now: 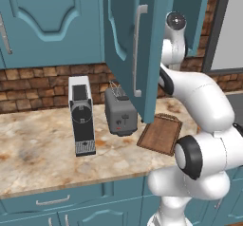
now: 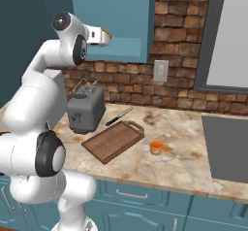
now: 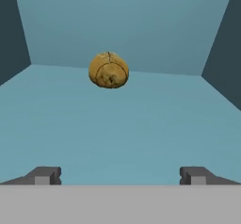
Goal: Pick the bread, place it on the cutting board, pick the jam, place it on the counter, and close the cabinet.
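Inside the open teal wall cabinet (image 1: 128,40), the small round tan bread bun (image 3: 108,70) is sitting on the shelf, ahead of the two-finger gripper (image 3: 120,175). Fingers are standing wide apart, empty. Bun is sitting slightly off centre, probably needing a small sideways correction before advancing and closing.

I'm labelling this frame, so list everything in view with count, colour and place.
bread: one, yellow-tan, on the cabinet shelf ahead of the gripper
cabinet: one, teal, door open above the counter
board: one, dark brown, on the counter right of the toaster
jam: one, orange, on the counter right of the board
toaster: one, grey, by the brick wall
coffee machine: one, white and black, left of the toaster
knife: one, dark, behind the board
counter: one, beige marbled
gripper: one, dark tips, open, reaching into the cabinet
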